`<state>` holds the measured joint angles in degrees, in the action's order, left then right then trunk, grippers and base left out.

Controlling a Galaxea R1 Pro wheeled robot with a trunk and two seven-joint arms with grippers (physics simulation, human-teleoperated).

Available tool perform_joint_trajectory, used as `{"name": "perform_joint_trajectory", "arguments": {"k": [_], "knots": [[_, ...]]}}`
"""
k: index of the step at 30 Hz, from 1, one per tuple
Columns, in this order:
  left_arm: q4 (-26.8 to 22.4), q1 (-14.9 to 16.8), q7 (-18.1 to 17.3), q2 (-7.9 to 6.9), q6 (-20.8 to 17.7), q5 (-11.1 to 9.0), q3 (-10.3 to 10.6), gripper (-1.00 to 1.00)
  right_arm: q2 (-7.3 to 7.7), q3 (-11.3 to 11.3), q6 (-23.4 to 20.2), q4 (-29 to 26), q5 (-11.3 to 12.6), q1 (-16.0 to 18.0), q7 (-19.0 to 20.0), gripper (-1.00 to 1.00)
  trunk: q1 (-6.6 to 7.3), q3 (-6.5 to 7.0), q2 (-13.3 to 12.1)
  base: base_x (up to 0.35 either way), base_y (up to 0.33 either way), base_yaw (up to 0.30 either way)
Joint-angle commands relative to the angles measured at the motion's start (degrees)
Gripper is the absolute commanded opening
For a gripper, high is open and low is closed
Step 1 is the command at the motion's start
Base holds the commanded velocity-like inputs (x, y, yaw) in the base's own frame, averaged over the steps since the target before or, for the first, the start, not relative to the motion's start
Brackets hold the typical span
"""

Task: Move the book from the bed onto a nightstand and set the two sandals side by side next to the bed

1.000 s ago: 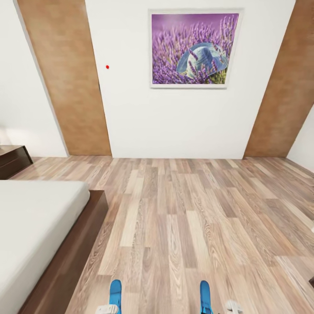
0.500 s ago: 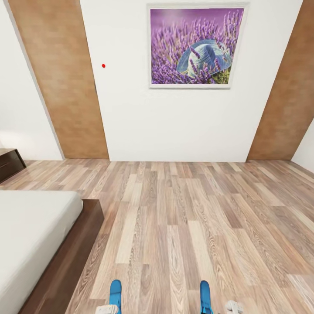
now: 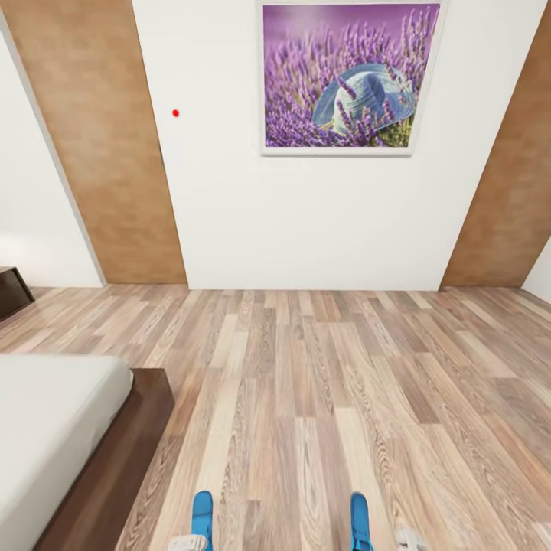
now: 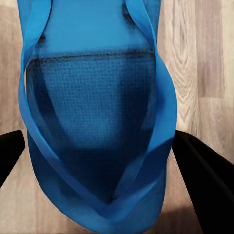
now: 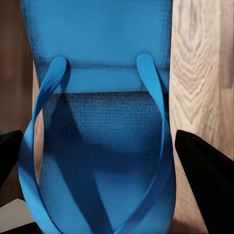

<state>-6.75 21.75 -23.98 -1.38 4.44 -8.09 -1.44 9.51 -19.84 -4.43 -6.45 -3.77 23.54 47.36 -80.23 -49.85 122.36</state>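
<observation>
Two bright blue sandals poke up at the bottom edge of the head view, one (image 3: pixel 202 514) over my left gripper (image 3: pixel 188 542), the other (image 3: pixel 360 516) beside my right gripper (image 3: pixel 406 538). In the left wrist view a sandal (image 4: pixel 97 97) lies strap-side up between the black fingers (image 4: pixel 200 170) of my left gripper (image 4: pixel 100 158), above the plank floor. The right wrist view has the other sandal (image 5: pixel 102 122) held the same way in my right gripper (image 5: pixel 105 161). The bed (image 3: pixel 53 417) with its dark frame is at lower left. A nightstand (image 3: pixel 11 291) peeks in at the far left. The book is out of view.
Ahead is a white wall with a framed lavender picture (image 3: pixel 348 76) and a small red dot (image 3: pixel 175 113), flanked by brown wooden panels (image 3: pixel 107 145). Wide wood-plank floor (image 3: pixel 329 383) stretches from the bed's corner to the wall.
The whole head view has shifted: the wall and picture loom larger, and the bed and nightstand slide toward the left edge. Both sandals stay put in the grippers.
</observation>
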Motion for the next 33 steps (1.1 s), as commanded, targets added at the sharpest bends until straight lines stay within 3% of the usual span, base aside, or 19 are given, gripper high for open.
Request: {"name": "perform_joint_trajectory", "arguments": {"k": [1,4,6,8,10,12,20,25,33], "knots": [[0.07,0.04,-0.28,-0.01,0.04,-0.35,-0.15,-1.00,-0.01,-0.56,-0.49,-0.08,-0.34,0.02,0.26,-1.00,-0.02,-0.05,0.02,0.333,0.000,0.000],[0.02,0.04,-0.28,-0.01,0.04,-0.34,-0.15,-1.00,-0.02,-0.55,-0.49,-0.06,-0.36,0.02,-0.69,-1.00,-0.02,-0.05,0.02,0.333,0.000,0.000],[0.00,0.04,-0.29,0.00,0.04,-0.29,-0.15,-1.00,-0.02,-0.55,-0.49,-0.06,-0.36,0.02,-5.21,-1.00,-0.02,-0.05,0.02,0.333,0.000,0.000],[-0.01,0.04,-0.30,-0.02,0.04,-0.27,-0.15,-1.00,-0.02,-0.55,-0.49,-0.07,-0.39,0.02,-12.89,-1.00,-0.02,-0.05,0.02,0.333,0.000,0.000],[-0.06,0.04,-0.30,-0.02,0.04,-0.27,-0.15,-1.00,-0.02,-0.55,-0.49,-0.08,-0.43,0.02,-16.45,-1.00,-0.02,-0.05,0.02,0.333,0.000,0.000],[-0.09,0.04,-0.31,-0.03,0.04,-0.26,-0.15,-1.00,-0.02,-0.55,-0.49,-0.10,-0.44,0.02,-17.53,-1.00,-0.02,-0.05,0.02,0.333,0.000,0.000],[-0.10,0.04,-0.33,-0.01,0.05,-0.26,-0.15,-1.00,0.10,-0.55,-0.52,-0.14,-0.62,0.02,-17.38,-1.00,-0.02,-0.05,0.02,0.333,0.000,0.000],[-0.10,0.04,-0.36,-0.03,0.05,-0.26,-0.15,-1.00,0.48,-0.55,-0.50,-0.14,-0.55,0.02,-8.71,-1.00,-0.02,-0.05,0.02,0.333,0.000,0.000],[-0.10,0.04,-0.36,-0.03,0.06,-0.26,-0.15,-1.00,0.30,-0.56,-0.44,-0.15,-0.20,0.02,-6.87,-1.00,-0.02,-0.05,0.02,0.333,0.000,0.000]]}}
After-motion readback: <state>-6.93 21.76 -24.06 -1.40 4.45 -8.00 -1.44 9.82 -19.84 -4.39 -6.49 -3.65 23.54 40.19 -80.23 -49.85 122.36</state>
